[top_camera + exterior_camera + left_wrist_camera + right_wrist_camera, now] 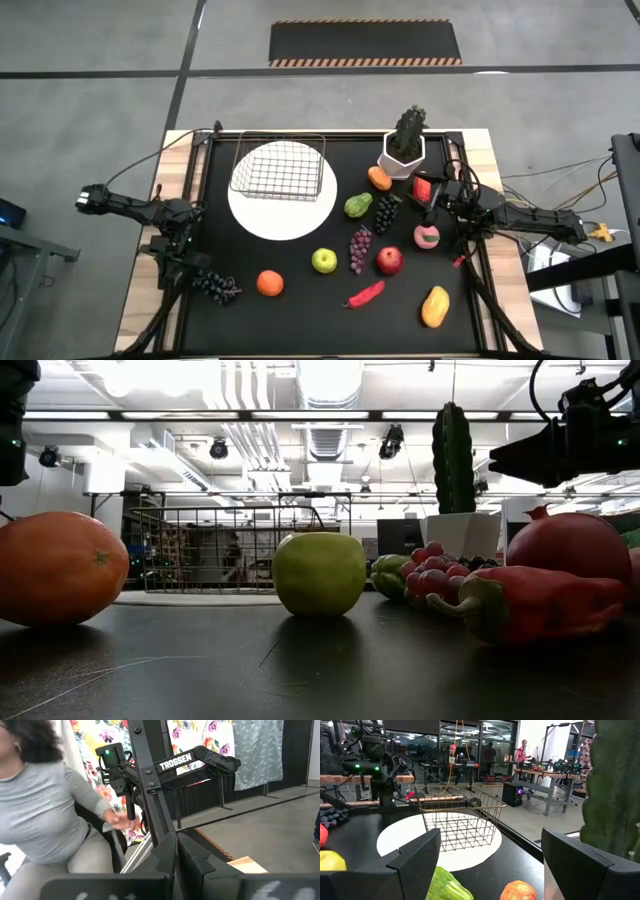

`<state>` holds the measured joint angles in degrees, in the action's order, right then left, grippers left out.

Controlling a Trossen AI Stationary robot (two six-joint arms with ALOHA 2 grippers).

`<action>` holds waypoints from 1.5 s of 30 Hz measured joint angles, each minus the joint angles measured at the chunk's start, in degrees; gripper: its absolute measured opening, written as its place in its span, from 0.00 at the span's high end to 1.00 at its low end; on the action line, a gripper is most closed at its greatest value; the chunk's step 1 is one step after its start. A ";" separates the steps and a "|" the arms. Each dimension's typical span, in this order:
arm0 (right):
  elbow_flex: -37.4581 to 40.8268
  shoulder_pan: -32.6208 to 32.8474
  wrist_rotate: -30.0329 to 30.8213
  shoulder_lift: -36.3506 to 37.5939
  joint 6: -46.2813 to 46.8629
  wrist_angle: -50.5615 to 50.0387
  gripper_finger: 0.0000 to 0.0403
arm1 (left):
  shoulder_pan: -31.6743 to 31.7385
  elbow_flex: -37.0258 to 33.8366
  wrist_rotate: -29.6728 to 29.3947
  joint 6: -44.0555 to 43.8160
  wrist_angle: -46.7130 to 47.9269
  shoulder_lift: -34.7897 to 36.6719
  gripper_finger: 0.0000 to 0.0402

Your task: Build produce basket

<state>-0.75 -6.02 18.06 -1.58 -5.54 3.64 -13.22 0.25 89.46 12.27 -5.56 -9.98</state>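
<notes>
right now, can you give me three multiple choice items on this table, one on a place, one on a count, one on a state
1. Where does the wire basket stand?
A. on the round white plate
B. beside the potted cactus
C. at the table's near edge

2. How many grape bunches lie on the table?
A. one
B. three
C. five

3. How is the right end effector?
A. shut on the peach
B. open and holding nothing
C. shut on the red chili

Answers: 1 A, the basket sits on the plate's far part. 2 B, one by the left arm and two mid-table. 3 B, its wrist view shows wide-spread fingers with nothing between them.
</notes>
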 joint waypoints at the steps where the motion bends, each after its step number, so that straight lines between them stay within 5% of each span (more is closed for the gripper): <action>1: 0.00 -0.02 -0.02 0.01 0.00 0.00 0.19 | 0.00 0.00 0.00 0.08 -0.03 -0.01 1.00; 13: -0.01 0.00 -0.07 0.01 0.63 0.05 0.19 | 0.01 -0.01 -0.42 3.16 -6.59 -0.01 1.00; 21: 0.00 0.09 -3.15 -0.05 24.85 -0.31 0.19 | 0.01 -0.02 -0.95 8.22 -30.43 -0.01 1.00; 35: 0.00 0.09 -3.04 -0.04 24.87 -0.15 0.19 | 0.51 0.33 -1.71 4.61 -36.24 -0.01 1.00; 38: 0.00 0.09 -3.04 -0.04 24.96 -0.11 0.19 | 0.49 0.31 -10.43 4.57 -35.85 -0.10 1.00; 45: 0.00 0.09 -3.45 -0.04 25.03 -0.13 0.19 | 0.51 0.39 -53.44 -11.49 -35.44 -2.57 1.00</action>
<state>-0.75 -5.93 14.61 -1.63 19.49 3.51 -12.71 0.64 36.02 0.79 -40.99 -12.56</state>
